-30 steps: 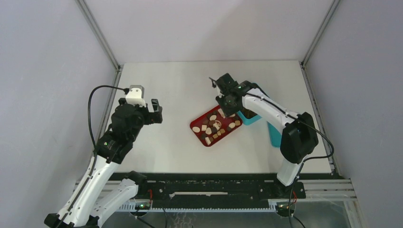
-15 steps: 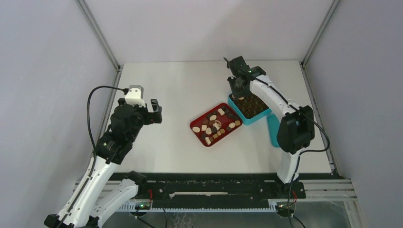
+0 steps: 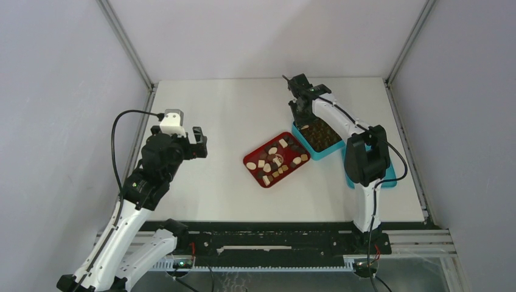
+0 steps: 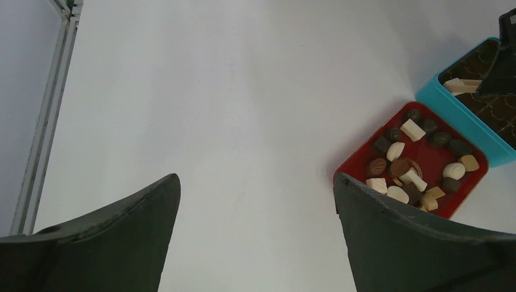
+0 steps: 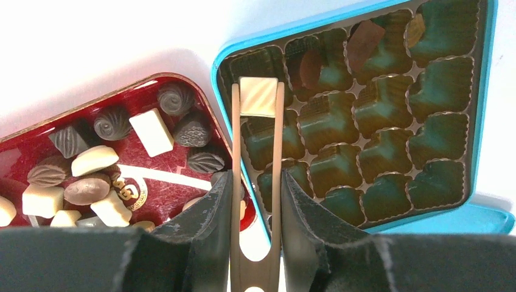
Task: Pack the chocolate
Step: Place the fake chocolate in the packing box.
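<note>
Swung over the teal box (image 5: pixel 215 79), the right gripper (image 5: pixel 256 185) clamps wooden tongs (image 5: pixel 277 152) pinching a cream chocolate (image 5: pixel 258 96) at a corner cell; left gripper (image 4: pixel 255 182) gapes wide.

Top camera is looking down on the whole tabletop (image 3: pixel 207 109) from the near side; wrist cameras are facing down, right one closest, all sharing tray (image 4: pixel 364 153) and box (image 4: pixel 465 125).
</note>
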Robot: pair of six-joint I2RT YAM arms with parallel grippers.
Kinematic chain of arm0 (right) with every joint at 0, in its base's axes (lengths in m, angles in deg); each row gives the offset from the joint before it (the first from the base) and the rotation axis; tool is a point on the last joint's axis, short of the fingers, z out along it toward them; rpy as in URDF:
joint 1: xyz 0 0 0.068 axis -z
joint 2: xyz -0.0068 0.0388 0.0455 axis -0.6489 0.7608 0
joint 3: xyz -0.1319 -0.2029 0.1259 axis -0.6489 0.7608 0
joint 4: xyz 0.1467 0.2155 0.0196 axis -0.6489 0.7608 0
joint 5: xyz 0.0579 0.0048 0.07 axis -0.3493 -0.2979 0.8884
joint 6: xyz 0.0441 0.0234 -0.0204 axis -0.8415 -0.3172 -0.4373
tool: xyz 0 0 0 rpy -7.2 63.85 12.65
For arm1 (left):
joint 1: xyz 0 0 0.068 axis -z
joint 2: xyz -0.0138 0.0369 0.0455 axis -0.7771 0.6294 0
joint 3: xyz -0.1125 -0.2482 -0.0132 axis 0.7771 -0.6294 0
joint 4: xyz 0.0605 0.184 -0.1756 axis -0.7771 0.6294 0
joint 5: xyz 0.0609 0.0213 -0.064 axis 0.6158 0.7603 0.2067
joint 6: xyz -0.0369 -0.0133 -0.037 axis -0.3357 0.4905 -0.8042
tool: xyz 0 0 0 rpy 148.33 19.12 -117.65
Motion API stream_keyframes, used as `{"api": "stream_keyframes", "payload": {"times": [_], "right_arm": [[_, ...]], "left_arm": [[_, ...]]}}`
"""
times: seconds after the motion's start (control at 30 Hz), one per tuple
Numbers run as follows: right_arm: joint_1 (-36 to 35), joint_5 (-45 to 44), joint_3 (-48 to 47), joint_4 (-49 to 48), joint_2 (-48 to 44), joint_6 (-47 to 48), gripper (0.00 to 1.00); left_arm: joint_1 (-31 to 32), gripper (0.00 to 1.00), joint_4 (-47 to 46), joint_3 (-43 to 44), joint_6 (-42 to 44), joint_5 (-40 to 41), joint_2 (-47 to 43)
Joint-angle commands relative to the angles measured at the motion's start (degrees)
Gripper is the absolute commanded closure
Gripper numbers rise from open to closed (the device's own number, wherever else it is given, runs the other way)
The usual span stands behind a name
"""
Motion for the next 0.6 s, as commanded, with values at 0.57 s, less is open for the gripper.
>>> {"api": "stream_keyframes", "payload": {"times": [0.57], "right_arm": [[0.61,0.24,-1.36,-1.01,-3.8,-0.97,0.53]], "left_arm": [[-0.5,0.0,-1.64,-1.8,-0.25,-0.98,-0.09]]}}
